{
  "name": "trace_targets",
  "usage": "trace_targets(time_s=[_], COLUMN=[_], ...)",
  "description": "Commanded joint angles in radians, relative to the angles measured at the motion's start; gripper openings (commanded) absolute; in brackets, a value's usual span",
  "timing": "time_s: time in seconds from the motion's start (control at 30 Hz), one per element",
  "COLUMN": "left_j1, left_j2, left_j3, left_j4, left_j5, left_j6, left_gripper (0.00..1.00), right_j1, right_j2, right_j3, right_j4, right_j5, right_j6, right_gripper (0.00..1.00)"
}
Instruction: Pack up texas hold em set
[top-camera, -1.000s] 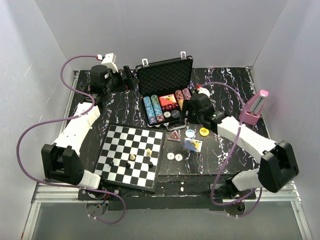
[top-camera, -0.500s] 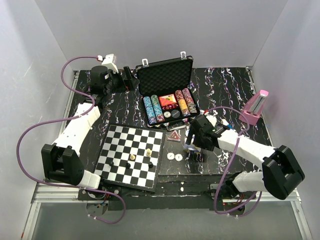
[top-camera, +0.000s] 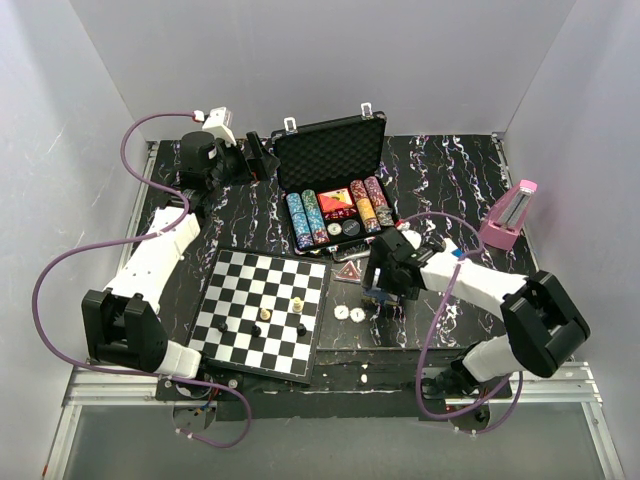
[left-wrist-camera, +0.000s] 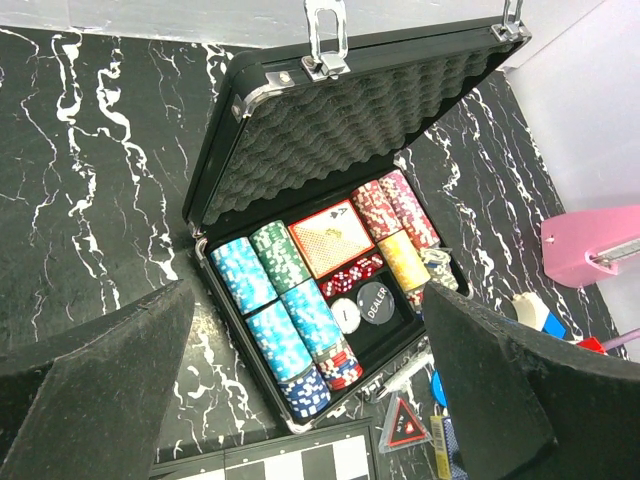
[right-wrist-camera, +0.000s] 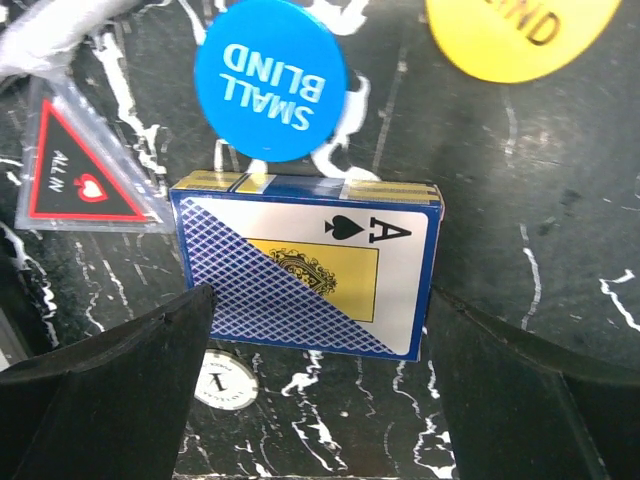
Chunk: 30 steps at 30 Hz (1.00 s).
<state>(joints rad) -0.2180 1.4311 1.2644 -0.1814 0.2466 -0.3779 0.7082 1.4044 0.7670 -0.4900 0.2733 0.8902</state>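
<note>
Right wrist view: right gripper (right-wrist-camera: 320, 295) has its jaws spread wide and grips nothing. Its fingers (right-wrist-camera: 110, 390) flank the short ends of the blue card deck (right-wrist-camera: 310, 270), which lies face up on the table (top-camera: 450, 170) in front of the briefcase (top-camera: 330, 145). The pads are already low, roughly level with the deck. Judged step: grasp this deck for packing. To do it well, keep the deck centred between the pads, keep them level with the box sides, close squarely on the short ends, then lift straight before swinging toward the case. Crowding: the small-blind button (right-wrist-camera: 270, 75) sits just beside the deck's far long edge, perhaps touching. The all-in triangle (right-wrist-camera: 75, 170) has a corner close to the deck's corner. A white disc (right-wrist-camera: 228, 378) lies partly under the left-hand finger, and the yellow button (right-wrist-camera: 510, 25) is further off. A skewed grasp would likely nudge these. Left wrist view: left gripper (left-wrist-camera: 308, 295) is also spread and empty, hovering beside the case with its lid raised. Inside are the chip rows (left-wrist-camera: 285, 310), red deck (left-wrist-camera: 330, 235), dice (left-wrist-camera: 355, 272) and dealer button (left-wrist-camera: 375, 303). I cannot tell which slot is free for the blue deck. The chessboard (top-camera: 262, 310) lies to the left of the carry path and the metronome (top-camera: 508, 218) well to the right.
</note>
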Motion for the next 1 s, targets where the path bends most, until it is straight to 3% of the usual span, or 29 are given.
trace_targets(time_s=[0.0, 0.17, 0.37, 0.47, 0.7, 0.83, 0.97], left_j1=[-0.001, -0.004, -0.004, -0.004, -0.011, -0.108, -0.242], left_j2=[-0.041, -0.04, -0.038, -0.037, -0.023, -0.02, -0.024], left_j3=[-0.011, -0.007, -0.005, -0.003, 0.007, 0.016, -0.022], left_j4=[0.019, 0.008, 0.008, 0.008, -0.003, -0.058, -0.102], left_j5=[0.019, 0.016, 0.016, 0.02, 0.03, -0.072, -0.11], left_j6=[-0.009, 0.0, 0.005, 0.005, 0.002, 0.019, -0.027], left_gripper=[0.98, 0.98, 0.98, 0.98, 0.98, 0.98, 0.98], right_j1=[0.049, 0.105, 0.08, 0.065, 0.096, 0.09, 0.001], right_j2=[0.062, 0.099, 0.022, 0.063, 0.134, 0.088, -0.008], right_j3=[0.075, 0.156, 0.161, 0.238, 0.268, 0.236, 0.135], right_j4=[0.044, -0.057, -0.154, -0.229, -0.179, -0.173, -0.023], right_j5=[-0.034, 0.027, 0.06, 0.021, -0.014, 0.061, -0.064], right_j6=[-0.051, -0.08, -0.204, -0.151, -0.008, 0.03, -0.042], right_gripper=[0.93, 0.93, 0.94, 0.94, 0.95, 0.95, 0.92])
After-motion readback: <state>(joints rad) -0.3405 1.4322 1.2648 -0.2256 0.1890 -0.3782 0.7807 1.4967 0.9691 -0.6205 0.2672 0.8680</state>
